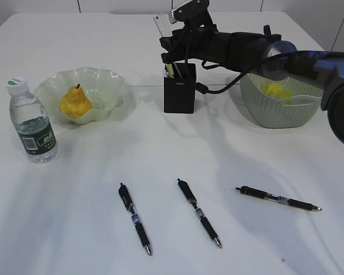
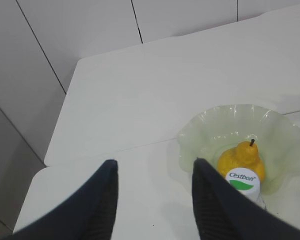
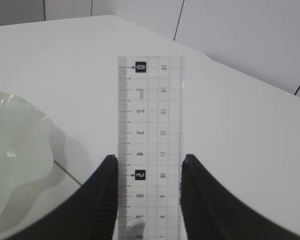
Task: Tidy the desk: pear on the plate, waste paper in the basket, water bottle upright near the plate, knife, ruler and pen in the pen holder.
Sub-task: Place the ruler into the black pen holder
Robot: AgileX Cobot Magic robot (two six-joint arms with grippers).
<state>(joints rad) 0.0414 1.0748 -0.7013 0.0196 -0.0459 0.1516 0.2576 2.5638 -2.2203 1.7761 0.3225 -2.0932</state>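
Observation:
My right gripper (image 1: 171, 48) hangs over the black pen holder (image 1: 179, 91), shut on the clear ruler (image 1: 161, 24). In the right wrist view the ruler (image 3: 150, 100) sits edge to edge between the fingers of that gripper (image 3: 150, 159). The yellow pear (image 1: 74, 102) lies on the green plate (image 1: 112, 80). Left of the plate the water bottle (image 1: 33, 123) stands upright. Yellow waste paper (image 1: 275, 90) lies in the basket (image 1: 281, 112). Three pens (image 1: 135, 219) (image 1: 199, 212) (image 1: 278, 199) lie on the desk (image 1: 246, 160). My left gripper (image 2: 156, 162) is open and empty above the desk, beside the bottle cap (image 2: 242, 180). The knife is hidden.
The right arm (image 1: 258, 48) stretches from the right edge across the basket to the pen holder. A seam in the tabletop (image 2: 140, 145) runs behind the plate. The desk's far corner (image 2: 80, 62) and a tiled wall lie beyond.

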